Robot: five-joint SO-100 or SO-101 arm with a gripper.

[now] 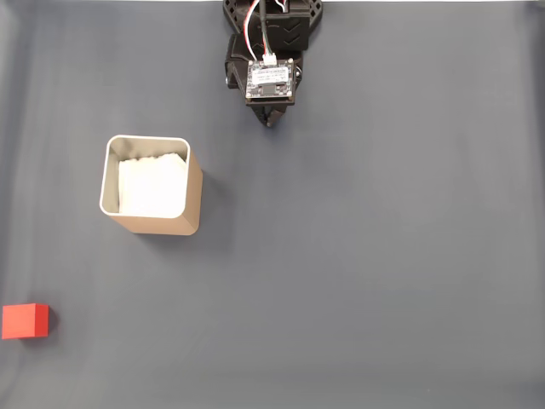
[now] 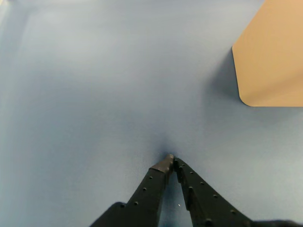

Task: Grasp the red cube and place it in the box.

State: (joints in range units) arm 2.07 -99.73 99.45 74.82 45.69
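Pincer (image 2: 171, 160) tips meet, clenched on nothing, near the table's (image 1: 383, 281) far edge in the fixed view. Bare surface lies all round it. The box (image 1: 152, 185) stands toward the left; the red cube (image 1: 25, 321) sits apart, against the left edge near the front corner.

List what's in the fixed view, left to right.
cube → box → hand
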